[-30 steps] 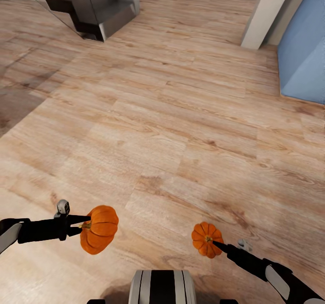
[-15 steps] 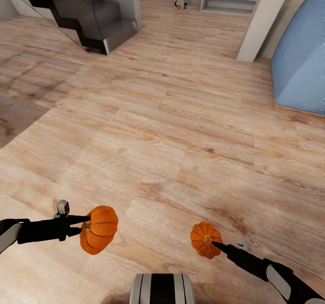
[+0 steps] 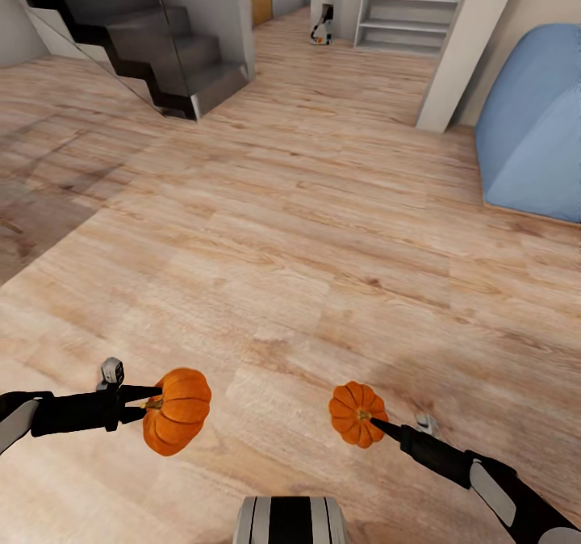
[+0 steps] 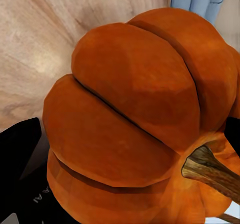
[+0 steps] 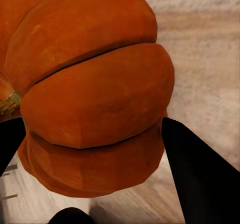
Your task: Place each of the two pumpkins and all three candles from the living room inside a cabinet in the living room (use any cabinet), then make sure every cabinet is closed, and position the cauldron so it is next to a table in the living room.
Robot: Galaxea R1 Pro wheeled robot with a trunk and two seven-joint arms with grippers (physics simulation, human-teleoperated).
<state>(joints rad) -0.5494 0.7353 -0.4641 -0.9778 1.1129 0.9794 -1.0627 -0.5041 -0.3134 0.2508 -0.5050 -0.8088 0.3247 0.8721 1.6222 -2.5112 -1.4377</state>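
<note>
The left tool (image 3: 145,403) grips one pumpkin (image 3: 177,411) by its body, and the right tool (image 3: 373,424) clamps the other pumpkin (image 3: 357,413), both carried in the air above the wooden floor (image 3: 307,229). Dark stairs (image 3: 153,43) and a blue sofa (image 3: 532,148) stand ahead.

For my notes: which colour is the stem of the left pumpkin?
Brownish tan, on the orange left pumpkin; clearest in the left wrist view.
</note>
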